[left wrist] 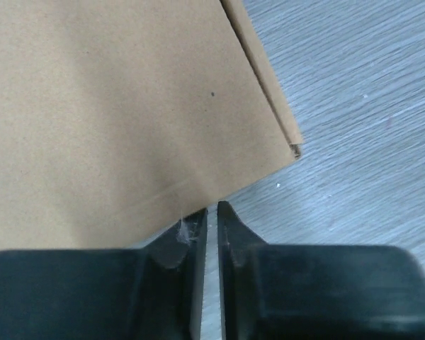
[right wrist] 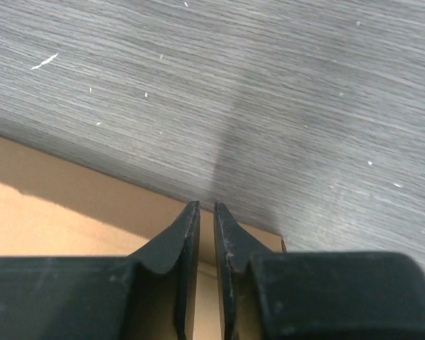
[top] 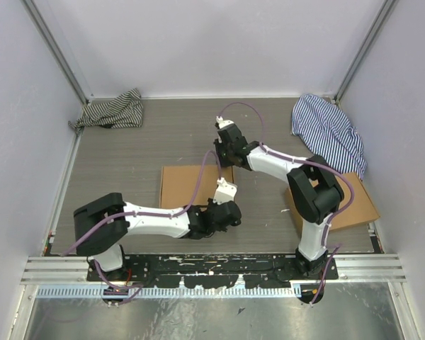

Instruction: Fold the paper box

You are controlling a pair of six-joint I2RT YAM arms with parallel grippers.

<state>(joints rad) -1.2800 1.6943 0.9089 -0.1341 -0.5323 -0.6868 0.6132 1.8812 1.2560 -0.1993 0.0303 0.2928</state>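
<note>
The paper box (top: 191, 184) lies flat on the table as a plain brown, closed rectangle. My left gripper (top: 231, 213) sits at its near right corner. In the left wrist view the box (left wrist: 113, 106) fills the upper left, and the left gripper (left wrist: 212, 207) is just off its edge, shut to a thin slit with only table showing through. My right gripper (top: 225, 151) is at the box's far right corner. In the right wrist view it (right wrist: 202, 205) hangs over the box's rim (right wrist: 71, 191), jaws nearly together with nothing pinched between them.
A thicker stack of flat brown cardboard (top: 354, 205) lies at the right, partly under my right arm. One striped cloth (top: 112, 111) is bunched at the back left and another (top: 329, 131) at the back right. White walls close in the table.
</note>
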